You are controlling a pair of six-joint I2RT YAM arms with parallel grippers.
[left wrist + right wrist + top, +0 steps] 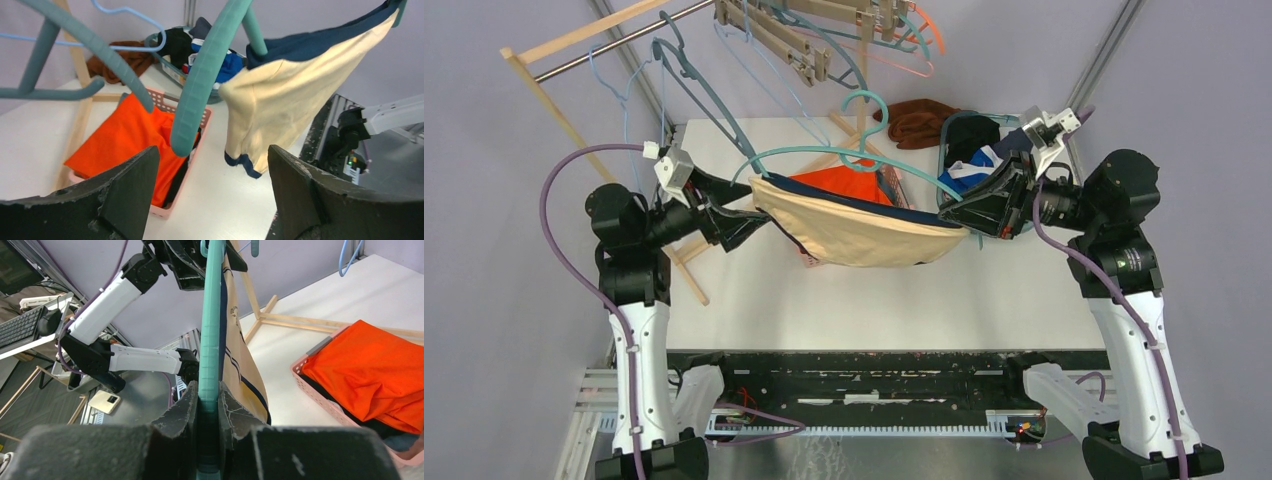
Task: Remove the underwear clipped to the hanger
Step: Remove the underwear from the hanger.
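Note:
A teal hanger [824, 152] is held level above the table. Beige underwear [864, 235] with a navy waistband hangs stretched beneath it. My right gripper [954, 212] is shut on the hanger's right end; in the right wrist view the teal bar [210, 330] runs up between the closed jaws [207, 395], with the underwear [240, 355] just beside it. My left gripper [744, 215] is open at the hanger's left end. In the left wrist view the bare teal tip [200, 85] hangs ahead of the wide-open jaws [214, 155], and the underwear [280, 100] hangs to its right.
A pink basket [809, 262] with an orange garment [844, 183] sits under the hanger. A teal basket [944, 135] at the back right holds dark and blue briefs [969, 150]. A brown cloth [919, 120] lies behind. A wooden rack [574, 130] with more hangers stands back left.

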